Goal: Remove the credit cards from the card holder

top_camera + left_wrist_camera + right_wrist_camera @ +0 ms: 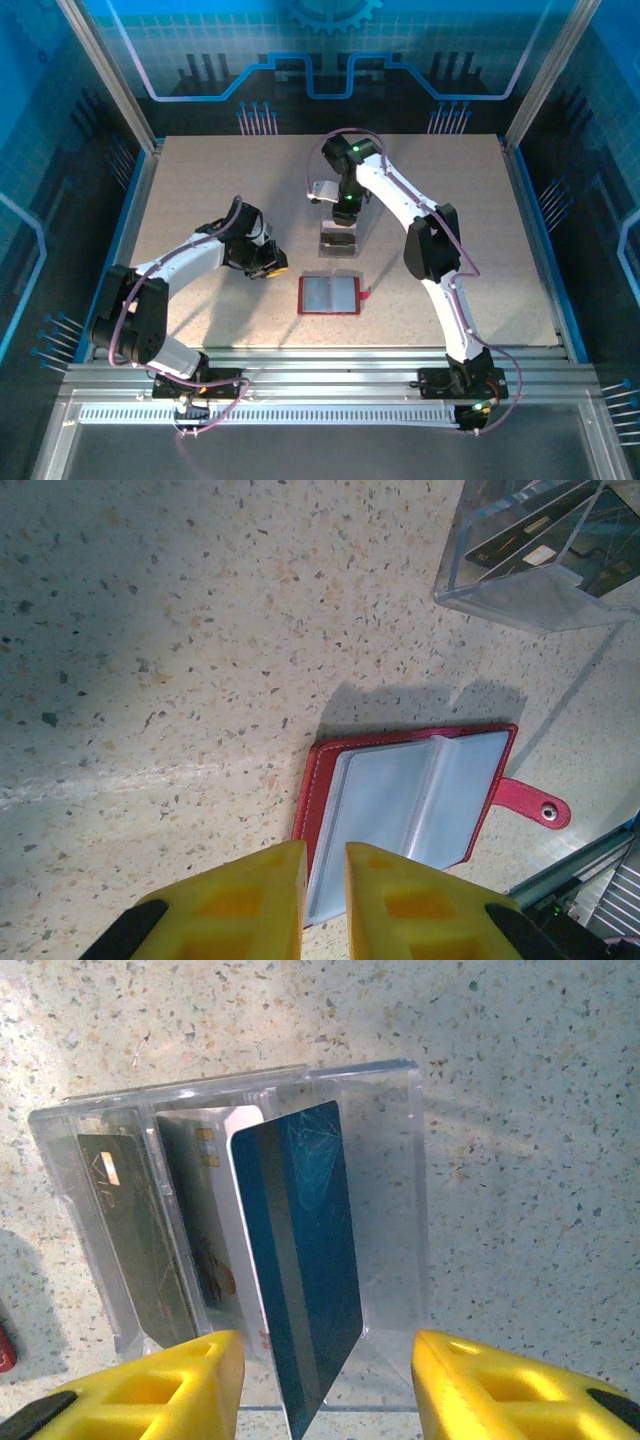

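The red card holder point(328, 294) lies open on the table, its grey-silver sleeves point(420, 790) up and its red tab point(530, 802) to the right. My left gripper point(325, 880) hovers to the left of its left edge, its jaws nearly together with nothing between them. In a clear plastic box point(395, 1160) stand three credit cards: a blue one point(300, 1260), a pale one point(205, 1210) and a dark one point(135, 1230). My right gripper point(325, 1380) is open above the box. The blue card leans between its fingers, touching neither.
The clear box point(340, 240) stands just behind the card holder at mid-table, under my right gripper point(340, 225). My left gripper point(272, 266) is left of the holder. Blue walls ring the table and a metal rail runs along its near edge.
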Action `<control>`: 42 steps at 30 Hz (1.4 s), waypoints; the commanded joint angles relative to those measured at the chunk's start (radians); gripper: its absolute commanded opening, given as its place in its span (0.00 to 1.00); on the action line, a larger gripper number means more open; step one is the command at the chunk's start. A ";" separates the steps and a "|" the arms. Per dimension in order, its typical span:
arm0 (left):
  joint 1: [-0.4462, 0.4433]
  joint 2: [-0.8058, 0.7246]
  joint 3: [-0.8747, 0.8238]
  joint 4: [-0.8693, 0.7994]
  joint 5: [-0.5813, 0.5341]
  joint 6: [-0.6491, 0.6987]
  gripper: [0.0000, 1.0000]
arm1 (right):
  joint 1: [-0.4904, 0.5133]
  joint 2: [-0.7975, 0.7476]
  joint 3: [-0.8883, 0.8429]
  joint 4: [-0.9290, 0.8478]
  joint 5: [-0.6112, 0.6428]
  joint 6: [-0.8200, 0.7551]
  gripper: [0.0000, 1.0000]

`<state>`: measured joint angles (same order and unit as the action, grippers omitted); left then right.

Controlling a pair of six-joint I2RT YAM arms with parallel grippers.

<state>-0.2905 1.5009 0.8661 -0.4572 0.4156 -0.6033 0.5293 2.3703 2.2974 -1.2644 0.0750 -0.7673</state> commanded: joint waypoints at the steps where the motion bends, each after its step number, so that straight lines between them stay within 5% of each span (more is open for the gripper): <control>1: 0.010 0.003 -0.012 0.005 0.020 -0.007 0.17 | 0.003 -0.005 -0.009 0.019 0.012 0.013 0.49; 24: 0.011 0.014 -0.004 0.000 0.029 0.002 0.17 | 0.000 -0.015 -0.024 0.128 0.095 0.038 0.49; 42: 0.011 0.029 0.000 0.012 0.048 -0.001 0.17 | 0.007 -0.174 -0.185 0.304 0.203 0.093 0.49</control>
<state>-0.2897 1.5223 0.8661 -0.4454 0.4393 -0.6029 0.5293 2.2490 2.1365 -1.0065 0.2550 -0.6994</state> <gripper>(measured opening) 0.169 0.491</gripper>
